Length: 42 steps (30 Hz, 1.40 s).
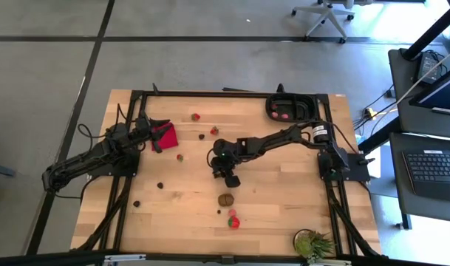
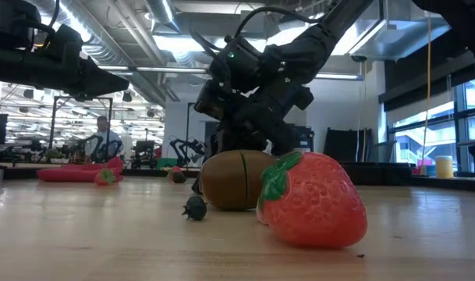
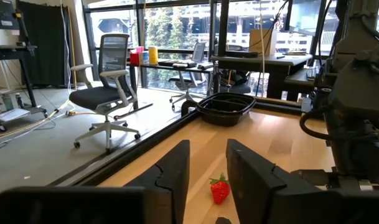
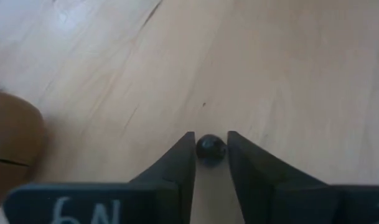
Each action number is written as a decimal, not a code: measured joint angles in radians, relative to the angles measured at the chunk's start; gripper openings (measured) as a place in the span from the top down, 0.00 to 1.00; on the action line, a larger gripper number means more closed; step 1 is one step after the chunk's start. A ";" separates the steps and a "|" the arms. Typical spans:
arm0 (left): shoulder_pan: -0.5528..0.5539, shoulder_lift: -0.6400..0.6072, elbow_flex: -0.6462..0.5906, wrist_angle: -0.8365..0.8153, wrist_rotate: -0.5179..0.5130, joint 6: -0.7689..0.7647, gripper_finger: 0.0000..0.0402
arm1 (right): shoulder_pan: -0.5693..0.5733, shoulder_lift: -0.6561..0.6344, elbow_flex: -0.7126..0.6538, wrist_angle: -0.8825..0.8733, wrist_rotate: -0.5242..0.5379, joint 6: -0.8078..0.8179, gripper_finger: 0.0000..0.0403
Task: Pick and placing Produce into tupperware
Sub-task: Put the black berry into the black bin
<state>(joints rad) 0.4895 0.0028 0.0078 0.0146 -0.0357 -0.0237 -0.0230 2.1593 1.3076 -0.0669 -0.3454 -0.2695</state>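
My right gripper (image 4: 210,138) reaches to the table's middle (image 1: 230,179), tilted down, and is shut on a tiny dark round piece of produce (image 4: 210,149). The larger brown lump (image 1: 225,199) lies just nearer than it, beside a red strawberry (image 1: 233,220) and another dark piece (image 1: 219,212). More strawberries (image 1: 196,117) and dark pieces (image 1: 159,185) lie scattered on the wood. The black tupperware (image 1: 273,111) stands at the far right with red pieces inside. My left gripper (image 3: 208,146) waits open and level at the left, over the red cloth (image 1: 165,138). My right gripper pinches the tiny dark round piece by its two opposite sides (image 4: 201,148) between the free ends of its two fingers (image 4: 184,158). The fingers come slanting down from the table's right side. The piece sits low at the wooden tabletop; whether it is lifted I cannot tell.
A spiky green plant (image 1: 313,244) stands at the near right corner. A black frame (image 1: 128,148) borders the table's sides. Office chairs and desks fill the room beyond, and a person (image 2: 104,136) shows far back. Bare wood lies between my right gripper and the tupperware.
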 joint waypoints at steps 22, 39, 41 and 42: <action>0.000 0.000 0.000 0.000 0.000 0.000 0.72 | -0.071 -0.143 -0.011 -0.203 0.133 0.066 0.84; -0.001 0.000 0.000 -0.001 0.004 -0.022 0.79 | -0.491 -0.762 -0.006 -0.894 0.593 0.432 0.84; -0.001 0.000 0.000 -0.001 0.004 -0.022 0.80 | -0.568 -0.791 -0.006 -0.956 0.595 0.506 0.84; -0.001 0.000 0.000 -0.001 0.004 -0.022 0.81 | -0.607 -0.797 -0.005 -0.986 0.595 0.534 0.84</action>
<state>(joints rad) 0.4889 0.0028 0.0077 0.0139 -0.0316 -0.0460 -0.6302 1.3620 1.3025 -1.0529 0.2496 0.2647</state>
